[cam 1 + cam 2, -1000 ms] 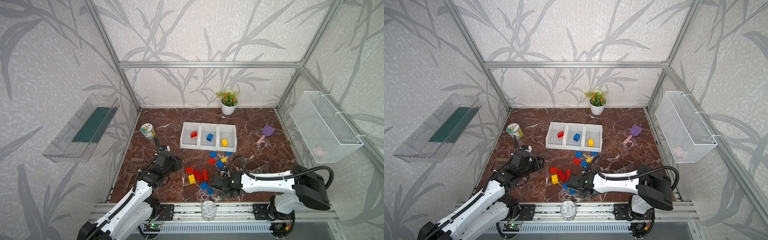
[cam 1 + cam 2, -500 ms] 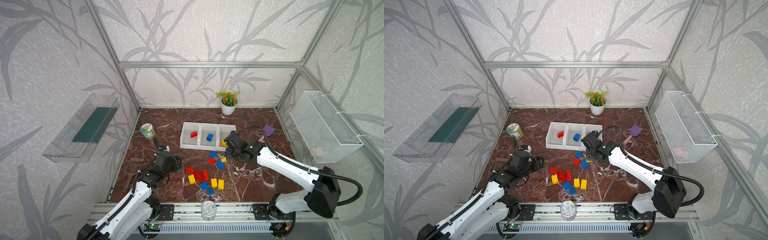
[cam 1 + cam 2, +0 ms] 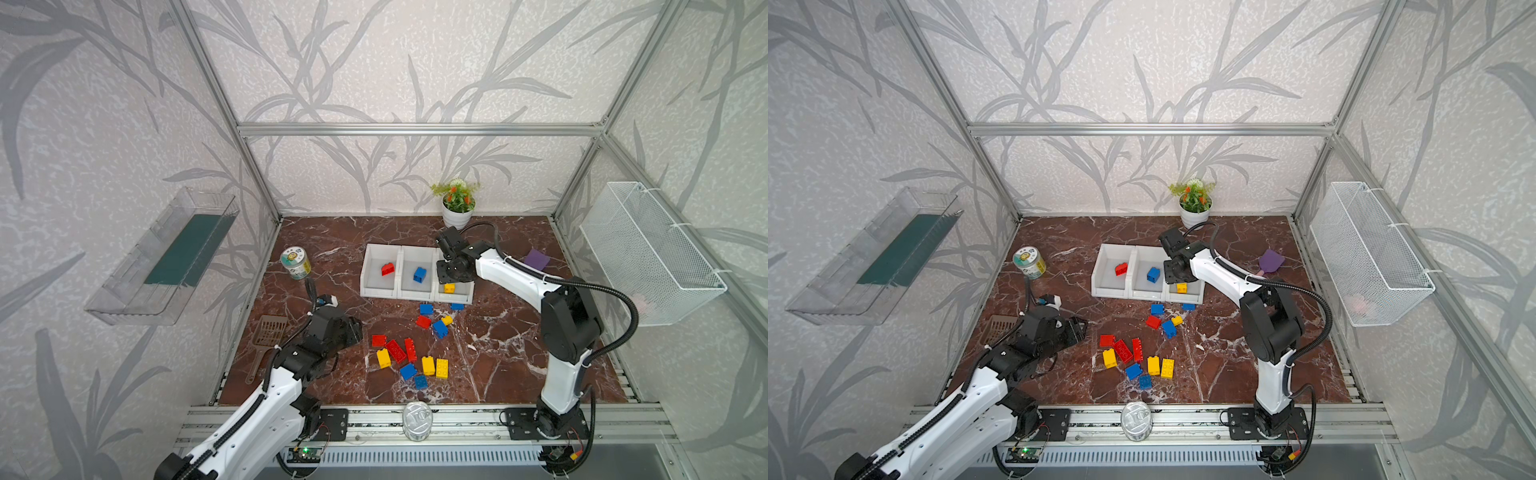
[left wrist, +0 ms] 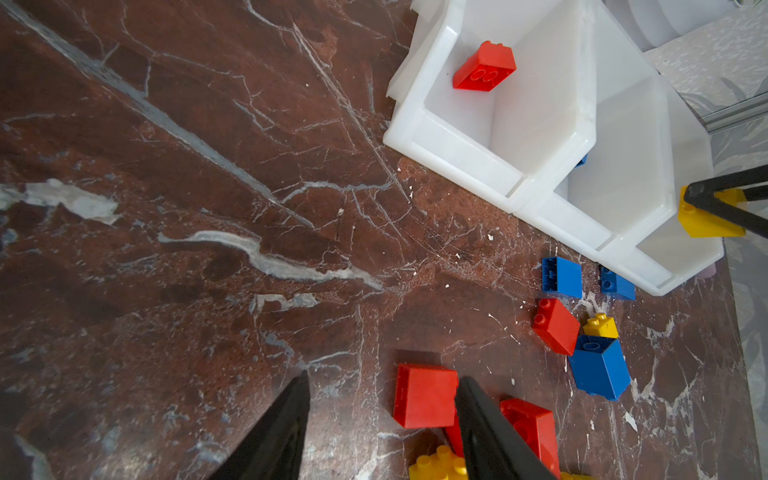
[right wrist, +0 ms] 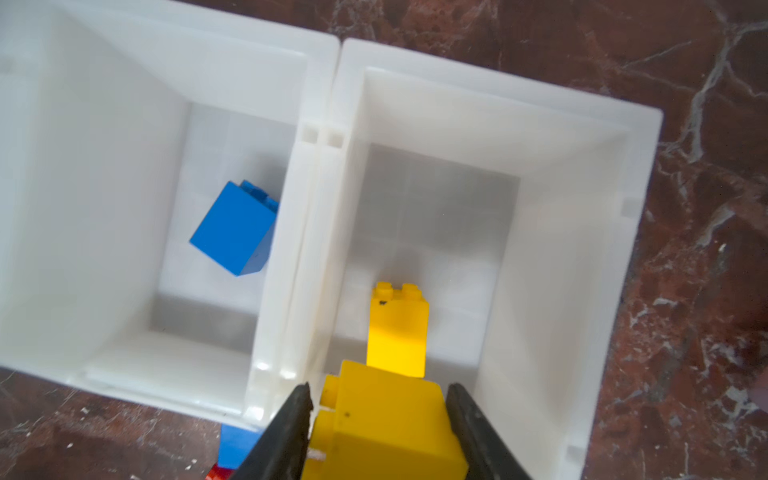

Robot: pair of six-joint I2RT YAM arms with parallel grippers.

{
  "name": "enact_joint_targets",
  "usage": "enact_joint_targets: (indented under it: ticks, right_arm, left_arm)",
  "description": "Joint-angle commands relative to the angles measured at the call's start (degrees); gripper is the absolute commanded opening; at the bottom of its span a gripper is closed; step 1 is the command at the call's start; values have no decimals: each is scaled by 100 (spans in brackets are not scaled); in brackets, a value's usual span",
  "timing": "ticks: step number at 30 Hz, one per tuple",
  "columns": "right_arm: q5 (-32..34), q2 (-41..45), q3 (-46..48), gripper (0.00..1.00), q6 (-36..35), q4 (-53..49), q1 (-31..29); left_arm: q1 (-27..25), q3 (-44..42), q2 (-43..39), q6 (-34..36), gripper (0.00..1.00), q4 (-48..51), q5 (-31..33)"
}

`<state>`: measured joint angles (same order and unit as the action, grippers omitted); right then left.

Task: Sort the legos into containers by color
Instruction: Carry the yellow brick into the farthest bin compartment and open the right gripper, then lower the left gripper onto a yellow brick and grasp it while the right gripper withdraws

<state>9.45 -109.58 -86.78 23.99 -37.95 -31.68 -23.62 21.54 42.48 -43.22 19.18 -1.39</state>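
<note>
Since a second ago the right arm has swung from the loose pile at the front of the tabletop (image 3: 519, 353) up to the white containers (image 3: 1108, 292), while the left arm has stayed where it was. From the left: the left hand (image 4: 383, 377) hovers low over the tabletop, its fingers partly spread with nothing between them. A square red brick (image 4: 424, 395) lies just beside one finger, so this arm is the nearer one to the scattered legos (image 3: 409, 359), about a dozen red, blue and yellow pieces not yet sorted. The left bin (image 3: 365, 276) holds one red brick (image 3: 387, 269), the middle bin (image 3: 415, 293) one blue brick (image 3: 419, 274), and the right bin (image 5: 561, 208) one yellow brick (image 5: 398, 332) lying on its side. The right hand (image 5: 378, 399) is closed on a second yellow brick (image 5: 386, 428), gripping two opposite sides, and hangs over the front part of that right bin, with the bin floor below it. Letting go here should probably drop it beside its match.
</note>
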Motion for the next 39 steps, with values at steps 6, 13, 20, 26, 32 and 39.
enact_joint_targets:
  ticks: [6, 13, 20, 26, 32, 39]
  right_arm:
    - [-49, -221, -429, 62, -119, -284, 232]
    - [-124, -83, -621, 76, -167, -465, 234]
    - [-330, 787, 46, 76, -210, -330, 57]
    - [-177, 1796, 1002, 76, -40, -301, -396]
    - [-112, 2726, 2078, 76, 300, -370, -748]
    - [24, 3762, 3118, 76, 840, -493, -931]
  left_arm:
    - [-29, -122, -23, -146, 59, 76, -73]
    - [-80, -104, 67, -142, 59, -2, -193]
    - [-255, -135, 58, -143, 60, 6, -222]
    - [-537, -143, 192, -158, 60, -2, -204]
    - [-1150, -82, 422, -260, 60, 92, -136]
    - [-1564, -216, 526, -589, 60, 75, -166]
